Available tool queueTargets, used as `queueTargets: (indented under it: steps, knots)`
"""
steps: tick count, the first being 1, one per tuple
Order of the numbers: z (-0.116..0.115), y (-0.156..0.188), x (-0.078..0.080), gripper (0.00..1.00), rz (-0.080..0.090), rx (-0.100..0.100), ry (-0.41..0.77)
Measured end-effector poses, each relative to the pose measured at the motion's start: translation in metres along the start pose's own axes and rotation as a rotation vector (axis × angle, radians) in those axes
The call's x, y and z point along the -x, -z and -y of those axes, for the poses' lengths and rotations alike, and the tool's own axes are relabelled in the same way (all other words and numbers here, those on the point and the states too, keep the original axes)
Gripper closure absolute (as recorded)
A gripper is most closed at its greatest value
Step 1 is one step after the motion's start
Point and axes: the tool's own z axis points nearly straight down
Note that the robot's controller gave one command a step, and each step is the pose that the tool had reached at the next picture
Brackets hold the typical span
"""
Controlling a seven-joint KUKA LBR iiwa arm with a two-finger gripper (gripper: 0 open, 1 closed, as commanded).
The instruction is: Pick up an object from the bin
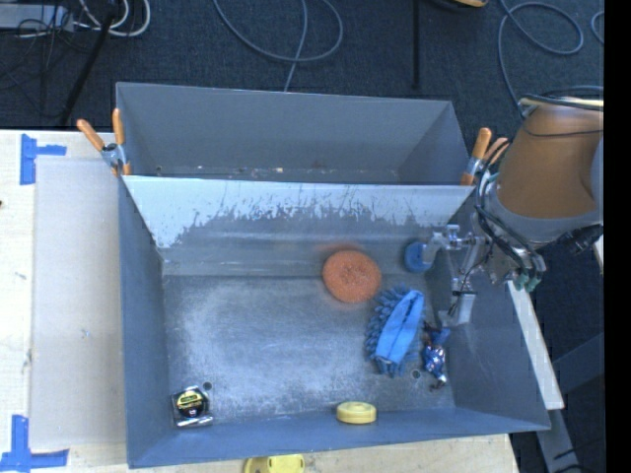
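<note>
your grey bin (246,348) holds six loose things: an orange round pad (351,275) near the back, a small blue knob (416,255) to its right, a blue brush (397,330) right of centre, a small blue-and-red piece (435,358) just beside it, and a yellow disc (356,413) and tape measure (191,405) along the front. the gripper (459,308) sits low by the right wall, just beside the blue brush. you can't tell how wide it is spread or whether it grips anything.
</note>
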Motion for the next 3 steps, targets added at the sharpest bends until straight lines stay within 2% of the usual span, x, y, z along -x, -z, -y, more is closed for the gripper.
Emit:
queueTargets:
  steps: [1,2,3]
  knots:
    - [0.007,-0.037,-0.008,0.0,0.008,-0.001,-0.051]
    - [-0.002,-0.071,0.012,0.0,0.001,-0.001,-0.037]
    - [-0.017,-0.112,-0.043,1.0,0.001,-0.001,0.001]
